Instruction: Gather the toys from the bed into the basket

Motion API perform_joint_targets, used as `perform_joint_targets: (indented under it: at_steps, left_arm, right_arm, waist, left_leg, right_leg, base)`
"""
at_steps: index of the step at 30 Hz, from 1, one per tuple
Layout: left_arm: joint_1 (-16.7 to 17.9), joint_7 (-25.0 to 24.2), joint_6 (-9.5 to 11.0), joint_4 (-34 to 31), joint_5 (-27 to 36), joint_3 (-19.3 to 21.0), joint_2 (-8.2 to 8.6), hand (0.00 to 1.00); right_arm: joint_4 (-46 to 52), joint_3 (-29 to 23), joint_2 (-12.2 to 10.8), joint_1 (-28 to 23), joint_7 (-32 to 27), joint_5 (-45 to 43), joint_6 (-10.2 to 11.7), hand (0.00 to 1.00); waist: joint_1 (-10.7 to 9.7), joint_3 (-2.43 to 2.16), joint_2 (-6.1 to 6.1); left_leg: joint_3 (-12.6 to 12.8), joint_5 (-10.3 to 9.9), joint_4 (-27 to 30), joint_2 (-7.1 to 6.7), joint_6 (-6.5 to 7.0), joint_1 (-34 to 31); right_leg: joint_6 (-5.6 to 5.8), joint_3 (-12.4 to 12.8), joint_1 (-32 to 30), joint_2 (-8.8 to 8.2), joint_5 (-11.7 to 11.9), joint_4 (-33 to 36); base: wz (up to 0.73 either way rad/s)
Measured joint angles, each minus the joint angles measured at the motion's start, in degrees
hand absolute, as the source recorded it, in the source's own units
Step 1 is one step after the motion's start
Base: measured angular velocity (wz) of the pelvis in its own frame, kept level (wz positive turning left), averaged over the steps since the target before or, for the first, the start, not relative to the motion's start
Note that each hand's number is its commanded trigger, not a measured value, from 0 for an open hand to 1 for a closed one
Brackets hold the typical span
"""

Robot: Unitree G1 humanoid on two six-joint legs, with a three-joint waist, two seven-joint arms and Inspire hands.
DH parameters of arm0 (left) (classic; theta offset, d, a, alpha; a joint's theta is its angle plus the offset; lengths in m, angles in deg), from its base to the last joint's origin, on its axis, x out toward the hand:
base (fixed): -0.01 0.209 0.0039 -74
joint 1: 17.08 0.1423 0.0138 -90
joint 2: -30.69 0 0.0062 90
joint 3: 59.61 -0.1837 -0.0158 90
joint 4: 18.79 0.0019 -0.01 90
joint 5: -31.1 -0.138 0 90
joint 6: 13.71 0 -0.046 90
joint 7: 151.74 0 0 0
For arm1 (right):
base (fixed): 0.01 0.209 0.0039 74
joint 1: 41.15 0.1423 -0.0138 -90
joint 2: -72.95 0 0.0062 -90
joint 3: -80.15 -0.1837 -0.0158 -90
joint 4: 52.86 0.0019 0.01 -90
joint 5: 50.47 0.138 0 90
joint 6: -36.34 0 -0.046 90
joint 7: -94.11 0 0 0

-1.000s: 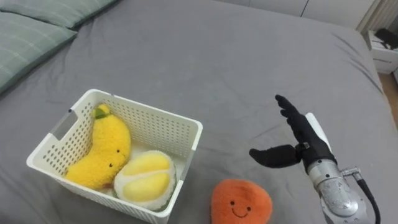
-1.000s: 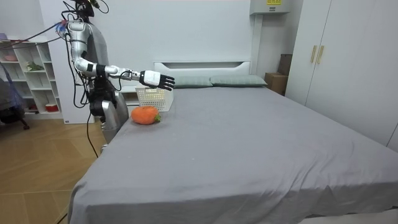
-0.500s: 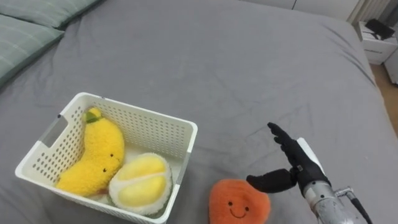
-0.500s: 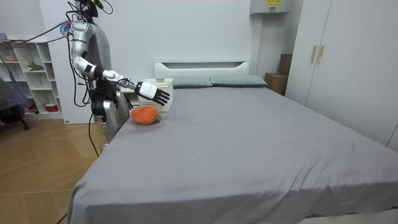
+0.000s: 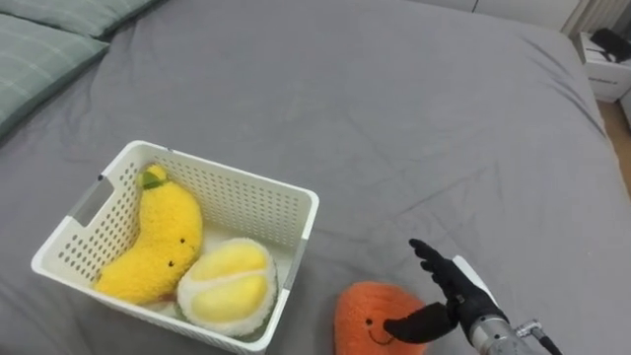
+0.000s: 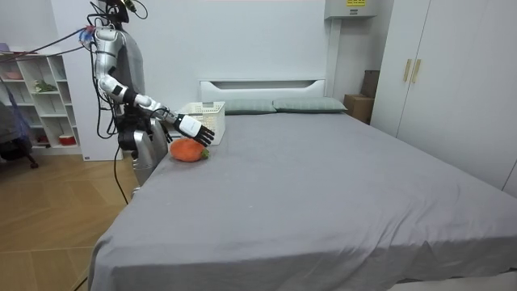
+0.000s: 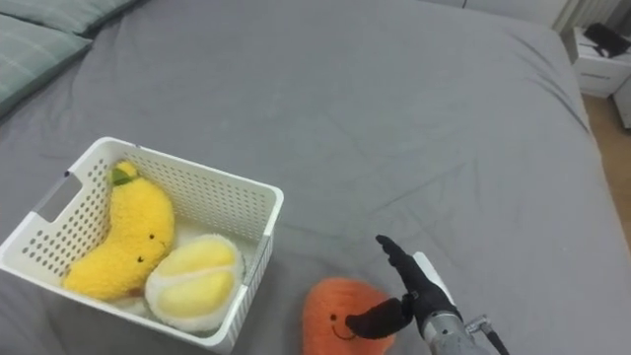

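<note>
Since a second ago we've lowered our right hand point(image 5: 449, 296), spread and empty, to the orange plush point(image 5: 367, 314) beside the basket point(image 5: 232, 182), which already holds banana plush point(image 5: 158, 242) and durian plush point(image 5: 227, 286), so one left.

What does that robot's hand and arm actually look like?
The right hand has slim black fingers and thumb, with a white plate across its back. Behind it sits a shiny silver metal wrist with a thin dark cable beside it.
</note>
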Motion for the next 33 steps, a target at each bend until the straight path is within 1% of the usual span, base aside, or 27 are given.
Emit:
perform_joint_targets:
  at_steps: [5, 13, 16, 20, 25, 28, 32, 33]
  left_arm:
    - [0.4, -1.4, 0.1, -1.8, 0.0, 0.0, 0.02, 0.0]
    - [0.9, -1.4, 0.2, -2.8, 0.0, -0.1, 0.04, 0.0]
    - [1.8, -1.4, 0.2, -3.4, 0.0, -0.5, -0.01, 0.0]
    - [2.1, -1.3, 0.2, -3.5, 0.0, -2.1, -0.01, 0.0]
    - [2.4, -1.3, 0.2, -3.5, 0.0, -2.5, 0.07, 0.0]
    - [2.5, -1.3, 0.1, -3.6, 0.0, -2.5, 0.1, 0.0]
    - [2.7, -1.3, 0.1, -3.5, 0.0, -2.4, 0.09, 0.0]
    - [2.9, -1.3, 0.1, -3.5, 0.0, -2.4, 0.09, 0.0]
  right_arm:
    - [-0.8, 0.0, -0.5, 0.0, 0.6, -2.6, 0.0, 0.0]
    - [-1.4, 1.2, -0.8, 0.0, 0.9, -5.2, 0.0, 0.0]
    - [-3.7, 1.3, -1.9, 0.2, 0.9, -7.0, -0.1, 0.0]
    - [-6.6, 3.7, -1.9, 0.4, 1.8, -7.8, -0.1, 0.0]
    - [-7.2, 3.7, -1.9, 0.5, 2.6, -7.9, -0.1, 0.0]
    - [-7.2, 3.8, -1.9, 0.8, 3.1, -8.0, -0.1, 0.0]
    - [-7.1, 3.8, -1.9, 1.5, 3.8, -9.0, -0.1, 0.0]
    - [-7.1, 3.8, -2.0, 1.6, 4.1, -9.3, -0.1, 0.14]
  waist:
    - [0.0, 0.0, -0.01]
    - [0.1, 0.0, 0.09]
    - [0.0, -0.06, 0.04]
    - [0.6, -0.01, 0.11]
    - [1.4, 0.02, 0.15]
    - [1.4, 0.03, 0.14]
    - [1.5, 0.05, 0.14]
    - [1.6, 0.05, 0.14]
  left_leg:
    - [-0.2, 0.0, 0.0, -0.02, 0.01, -0.2]
    - [-0.3, 0.0, 0.0, -0.03, 0.0, -0.2]
    - [-0.6, 0.0, 0.1, -0.06, 0.0, -0.2]
    - [-1.0, -0.1, 0.2, -0.13, -0.05, -0.2]
    - [-1.5, -0.2, 0.4, -0.17, -0.14, -0.3]
    - [-1.7, -0.2, 0.6, -0.18, -0.15, -0.6]
    - [-1.8, -0.2, 0.7, -0.21, -0.15, -0.7]
    - [-1.8, -0.2, 0.7, -0.21, -0.15, -0.7]
  right_leg:
    - [0.0, -0.1, -0.1, 0.01, 0.0, -0.1]
    - [0.0, -0.2, -0.1, 0.03, 0.0, -0.1]
    - [0.0, -0.4, 0.1, 0.05, 0.0, -0.1]
    - [0.0, -0.4, 0.1, 0.06, 0.0, 0.0]
    - [-0.01, -0.9, 0.1, 0.09, 0.0, -0.1]
    - [-0.01, -1.4, 0.1, 0.08, 0.0, -0.1]
    - [-0.01, -1.4, 0.0, 0.08, 0.0, -0.1]
    - [-0.01, -1.4, 0.0, 0.08, 0.0, -0.1]
  base:
    - [0.01]
    - [0.0]
    - [0.03]
    - [0.01]
    - [0.02]
    - [0.04]
    - [0.01]
    - [0.0]
